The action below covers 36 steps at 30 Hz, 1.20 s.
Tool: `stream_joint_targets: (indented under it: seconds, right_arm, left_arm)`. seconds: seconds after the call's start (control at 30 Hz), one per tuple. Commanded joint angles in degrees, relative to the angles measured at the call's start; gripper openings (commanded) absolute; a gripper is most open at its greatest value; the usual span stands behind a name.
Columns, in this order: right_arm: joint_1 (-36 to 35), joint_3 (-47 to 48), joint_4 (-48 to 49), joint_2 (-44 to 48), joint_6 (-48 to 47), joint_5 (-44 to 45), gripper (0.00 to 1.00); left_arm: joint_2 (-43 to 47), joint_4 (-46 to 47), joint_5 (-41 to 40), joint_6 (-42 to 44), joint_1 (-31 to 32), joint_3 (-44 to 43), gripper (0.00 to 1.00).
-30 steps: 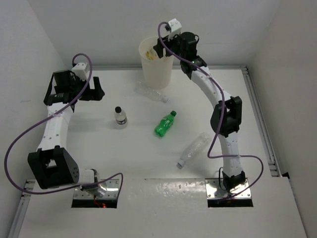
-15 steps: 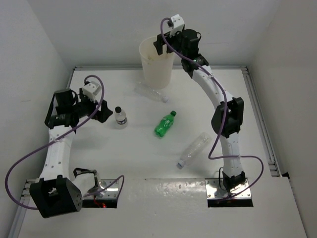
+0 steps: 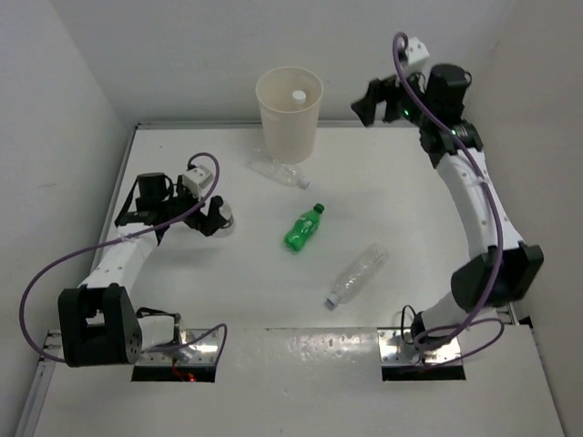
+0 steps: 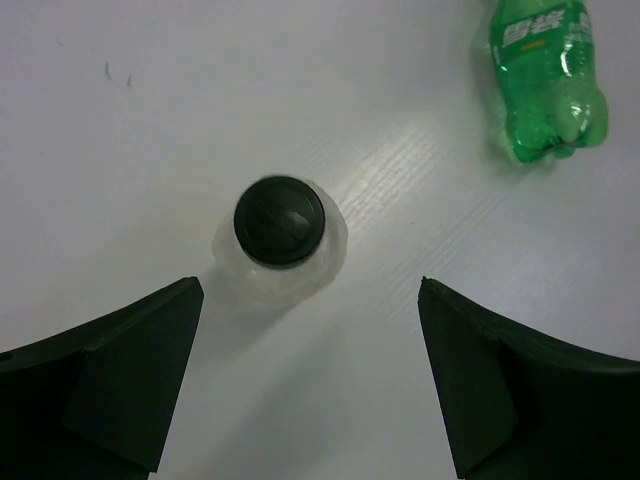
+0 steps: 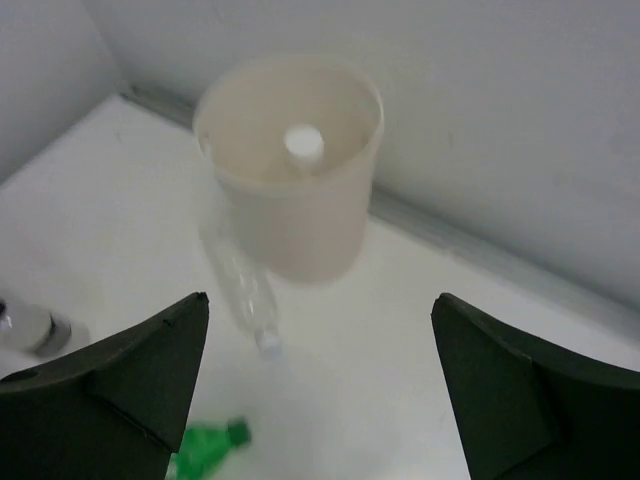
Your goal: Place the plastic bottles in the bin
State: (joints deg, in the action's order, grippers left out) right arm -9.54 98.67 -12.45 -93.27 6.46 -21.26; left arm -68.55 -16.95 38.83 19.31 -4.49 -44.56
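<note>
A white-capped bottle (image 3: 298, 95) is sitting inside the bin (image 3: 289, 137). Off to the bin's right, the right gripper (image 5: 320, 300) is hanging released and empty. Well out from the bin's left, the left gripper (image 4: 308, 292) is hovering released over the upright black-capped bottle (image 4: 280, 222), not touching it. On the counter (image 3: 410, 218), a clear bottle (image 3: 278, 171) is lying at the bin's foot, with the green bottle (image 3: 303, 228) and a second clear bottle (image 3: 357, 273) lying farther out

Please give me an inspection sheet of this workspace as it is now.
Surface: white table, few faint specks.
Job's things: bin upright at the back, white cap showing inside; green bottle, clear bottle by the bin and clear bottle near the right arm lying down; tiny black-capped bottle upright.
Clutter: nothing seen.
Hands: left hand open above the tiny bottle, apart from it; right hand open, empty, raised right of the bin.
Cables: purple cable looped along each arm.
Surroundings: plain white walls.
</note>
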Motion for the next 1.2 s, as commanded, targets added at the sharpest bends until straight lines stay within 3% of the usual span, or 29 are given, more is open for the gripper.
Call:
stream_joint_targets:
  seconds: [0.0, 0.1, 0.2, 0.33, 0.43, 0.53, 0.6, 0.63, 0.73, 0.93, 1.1, 1.17]
  right_arm:
    - [5.31, -14.28, -12.41, 5.46, -5.93, -8.36, 0.91]
    - [6.81, -21.99, -16.99, 11.59, -12.86, -8.89, 0.91]
    - [8.75, -29.84, -21.73, 16.62, -19.89, -8.72, 0.9]
    - [9.28, -38.8, -24.46, 23.38, -26.92, -5.9, 0.88]
    - [9.28, -44.95, -27.71, 26.82, -31.15, -5.64, 0.87]
    - [11.54, -49.78, -28.86, 30.16, -33.0, -4.58, 0.86]
    - [11.91, -51.55, -29.3, 32.09, -33.44, -5.2, 0.86]
    - [12.26, -52.26, -29.21, 33.15, -33.62, -5.46, 0.86]
    - [12.35, -55.16, -28.34, 35.17, -34.41, -5.72, 0.86]
    - [12.53, -56.75, -26.31, 36.14, -33.97, -6.25, 0.86]
    - [12.62, -56.22, -25.96, 36.06, -33.8, -6.43, 0.86]
    - [12.62, -56.05, -26.4, 35.88, -33.53, -6.26, 0.86]
  left_arm:
    - [-3.07, 10.96, -2.52, -2.08, 2.38, 0.35, 0.96]
    - [-6.23, 15.53, -6.48, -3.31, 4.39, 1.05, 0.96]
    - [-10.71, 17.04, -9.47, -3.31, 6.07, -0.09, 0.86]
    - [-15.2, 16.34, -11.32, -3.31, 6.6, -3.77, 0.6]
    - [-15.73, 13.53, -10.19, -4.88, 6.6, -10.53, 0.3]
    - [-15.12, 11.06, -7.37, -12.32, 7.65, -23.52, 0.22]
    - [-15.73, 11.06, -7.36, -16.48, 9.41, -31.87, 0.2]
    - [-17.91, 11.06, -8.15, -19.8, 10.98, -40.96, 0.2]
    - [-23.18, 11.58, -11.05, -24.22, 13.53, -56.8, 0.2]
    - [-40.5, 12.91, -17.11, -22.39, 17.59, -77.48, 0.2]
    - [-50.0, 18.25, -27.47, -19.66, 19.87, -80.95, 0.22]
    - [-53.42, 19.49, -26.88, -19.66, 19.87, -81.82, 0.22]
